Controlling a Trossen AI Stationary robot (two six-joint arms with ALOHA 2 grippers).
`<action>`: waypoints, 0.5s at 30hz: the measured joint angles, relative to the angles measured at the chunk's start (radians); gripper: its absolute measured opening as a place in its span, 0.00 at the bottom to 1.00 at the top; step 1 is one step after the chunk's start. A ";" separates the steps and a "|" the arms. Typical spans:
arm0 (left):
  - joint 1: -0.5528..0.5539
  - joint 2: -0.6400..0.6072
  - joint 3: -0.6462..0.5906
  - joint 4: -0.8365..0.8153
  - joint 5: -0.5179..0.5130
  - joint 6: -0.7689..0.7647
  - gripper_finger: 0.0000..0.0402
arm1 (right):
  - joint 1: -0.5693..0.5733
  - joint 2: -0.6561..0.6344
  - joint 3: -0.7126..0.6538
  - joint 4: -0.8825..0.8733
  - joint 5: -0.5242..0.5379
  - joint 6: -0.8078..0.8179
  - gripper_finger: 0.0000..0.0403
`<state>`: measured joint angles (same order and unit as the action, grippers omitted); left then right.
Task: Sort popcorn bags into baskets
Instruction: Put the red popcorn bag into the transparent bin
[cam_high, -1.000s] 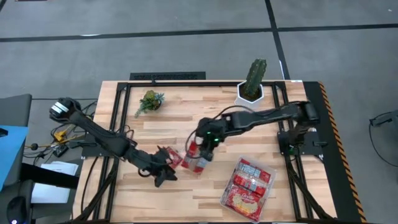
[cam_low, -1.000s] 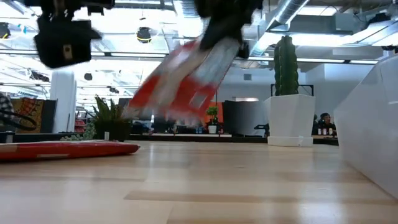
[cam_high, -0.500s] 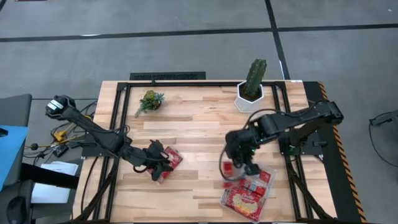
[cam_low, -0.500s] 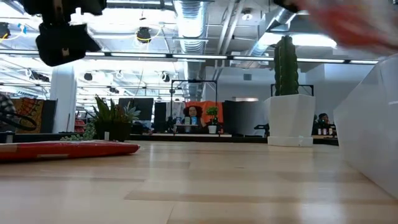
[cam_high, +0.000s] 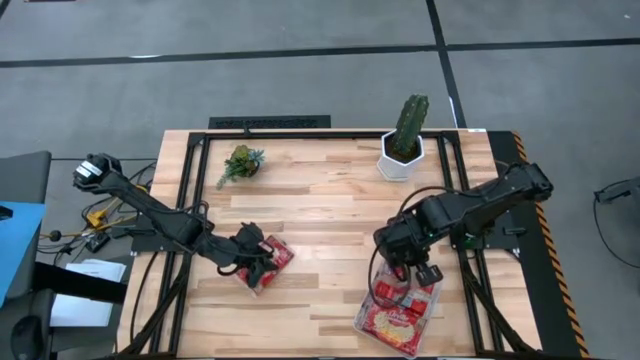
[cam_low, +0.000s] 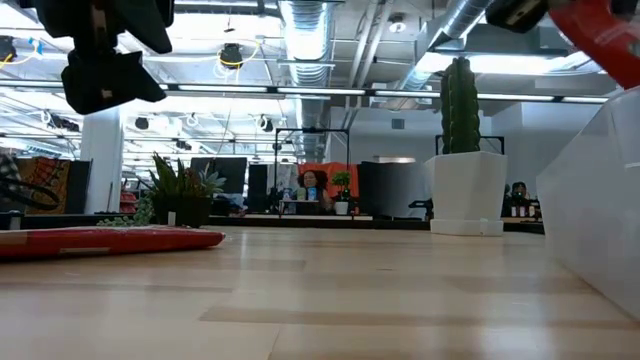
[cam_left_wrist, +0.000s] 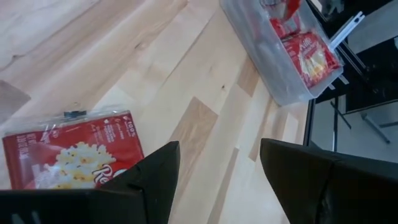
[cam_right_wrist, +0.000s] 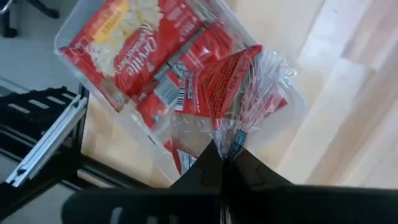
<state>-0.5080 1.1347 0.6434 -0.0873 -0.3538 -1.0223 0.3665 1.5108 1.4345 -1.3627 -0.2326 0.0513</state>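
Observation:
A red popcorn bag (cam_high: 270, 260) with a yellow popcorn picture lies flat on the wooden table left of centre; it also shows in the left wrist view (cam_left_wrist: 68, 155) and the low view (cam_low: 110, 240). My left gripper (cam_high: 256, 270) hovers part-open well above it (cam_left_wrist: 217, 146). My right gripper (cam_high: 405, 272) is shut on another red bag (cam_right_wrist: 230, 81) above the clear tray (cam_high: 372, 322), which holds several packets (cam_right_wrist: 137, 37). In the low view this bag (cam_low: 605, 30) shows at the top right. My right gripper pinches the bag's clear crimped end seam (cam_right_wrist: 234, 138) between its two fingers. The fingers point down from above. The bag hangs below them, lifted clear, over the far end of the tray and the packets in it.
A white hexagonal pot with a cactus (cam_high: 405, 135) stands at the far right. A small green plant (cam_high: 241, 162) stands at the far left. The tray's clear wall (cam_low: 600, 200) rises at the right of the low view. Bare wood lies between the two arms.
My right gripper has carried its bag from the table's middle toward the right and near edges. It now holds the bag over the tray, hanging down. The bag under my left gripper has stayed on the table.

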 joint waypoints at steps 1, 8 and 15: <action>0.001 0.000 0.000 -0.001 0.000 0.001 0.53 | 0.008 0.000 0.000 0.002 -0.001 -0.012 0.06; 0.006 0.000 0.000 -0.013 -0.019 0.002 0.53 | 0.081 0.000 0.000 -0.074 -0.003 -0.175 0.07; 0.006 0.000 0.000 -0.019 -0.029 0.009 0.53 | 0.117 0.000 0.000 -0.012 -0.005 -0.216 0.08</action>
<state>-0.5022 1.1347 0.6434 -0.1062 -0.3830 -1.0130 0.4832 1.5108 1.4345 -1.3751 -0.2372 -0.1649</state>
